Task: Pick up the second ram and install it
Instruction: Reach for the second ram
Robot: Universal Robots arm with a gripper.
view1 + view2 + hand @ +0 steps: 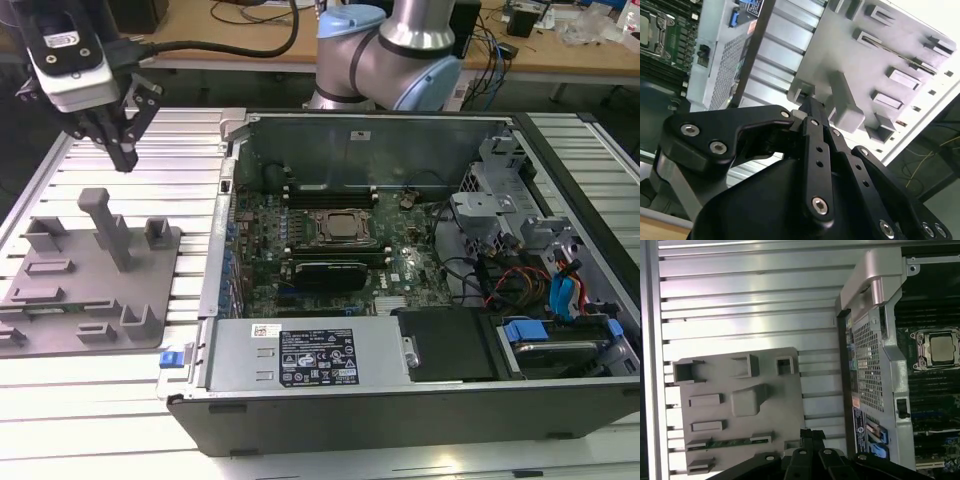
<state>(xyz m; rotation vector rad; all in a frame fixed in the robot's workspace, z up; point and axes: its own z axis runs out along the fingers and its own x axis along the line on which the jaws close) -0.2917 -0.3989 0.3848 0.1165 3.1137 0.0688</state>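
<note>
The gripper (122,155) hangs closed and empty above the grey tray (150,280). Centre it along the ram stick (730,443), square to its slot.

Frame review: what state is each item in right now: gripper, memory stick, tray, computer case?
gripper: shut, empty, hovering by the tray.
memory stick: sitting in a tray slot, not gripped.
tray: flat on the ribbed table.
computer case: open, motherboard exposed.

Open computer case (400,415) beside grey slotted tray (85,287).
</note>
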